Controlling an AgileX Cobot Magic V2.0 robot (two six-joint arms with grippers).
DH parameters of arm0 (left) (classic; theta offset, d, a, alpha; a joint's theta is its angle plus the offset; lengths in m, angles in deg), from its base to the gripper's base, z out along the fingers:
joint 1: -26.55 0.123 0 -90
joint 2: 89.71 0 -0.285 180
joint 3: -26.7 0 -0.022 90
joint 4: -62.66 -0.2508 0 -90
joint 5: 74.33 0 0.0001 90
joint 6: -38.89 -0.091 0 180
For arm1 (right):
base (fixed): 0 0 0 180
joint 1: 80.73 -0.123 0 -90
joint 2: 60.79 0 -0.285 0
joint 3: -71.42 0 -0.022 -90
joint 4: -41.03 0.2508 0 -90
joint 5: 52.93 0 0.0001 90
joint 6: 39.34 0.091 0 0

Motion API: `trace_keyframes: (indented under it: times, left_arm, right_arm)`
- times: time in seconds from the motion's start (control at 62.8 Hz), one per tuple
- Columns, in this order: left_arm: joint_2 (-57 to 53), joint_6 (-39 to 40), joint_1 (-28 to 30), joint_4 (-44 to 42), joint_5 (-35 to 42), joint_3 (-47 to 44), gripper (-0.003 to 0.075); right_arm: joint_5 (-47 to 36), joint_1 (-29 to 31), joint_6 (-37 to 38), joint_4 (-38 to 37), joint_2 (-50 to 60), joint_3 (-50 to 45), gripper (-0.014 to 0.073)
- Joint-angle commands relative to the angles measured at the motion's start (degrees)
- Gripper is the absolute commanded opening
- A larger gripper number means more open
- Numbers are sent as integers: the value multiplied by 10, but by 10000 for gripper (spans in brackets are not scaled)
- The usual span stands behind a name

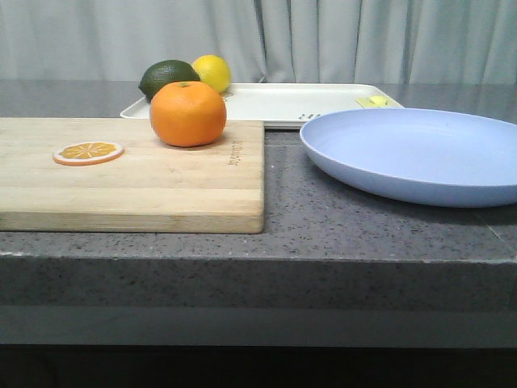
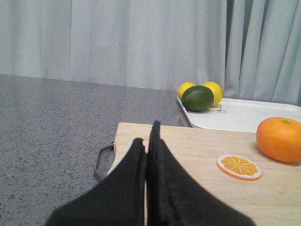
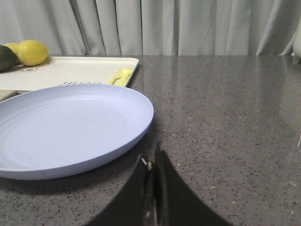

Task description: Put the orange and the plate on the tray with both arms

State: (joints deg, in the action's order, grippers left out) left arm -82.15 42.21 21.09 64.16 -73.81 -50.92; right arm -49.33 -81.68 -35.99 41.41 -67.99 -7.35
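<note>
Two task things are not yet moved. The lavender plate (image 1: 416,153) lies on the grey worktop (image 1: 323,218) at right of the frame, the orange (image 1: 187,113) on the wooden cutting board (image 1: 129,182) at centre-left; the cream tray (image 1: 283,103) waits behind. Both the left tool (image 2: 149,155) and the right tool (image 3: 151,172) show fingers pressed together, empty. Board lettering is unreadable.

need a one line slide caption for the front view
Orange and orange slice on the cutting board, plate beside it, tray with lemon and avocado behind.

Left hand (image 2: 149,155) closed, empty — right hand (image 3: 151,174) likewise.
</note>
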Motion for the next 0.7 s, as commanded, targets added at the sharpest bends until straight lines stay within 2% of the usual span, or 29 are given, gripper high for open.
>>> trace_keyframes:
  times: [0.0, 0.684]
  left_arm:
    - [-11, 1, 2, 4, 48, -15, -20]
    - [-11, 1, 2, 4, 56, -15, -20]
  right_arm:
    - [-48, 1, -4, 2, 11, 14, -117]
    - [-59, 1, -4, 2, 11, 14, -117]
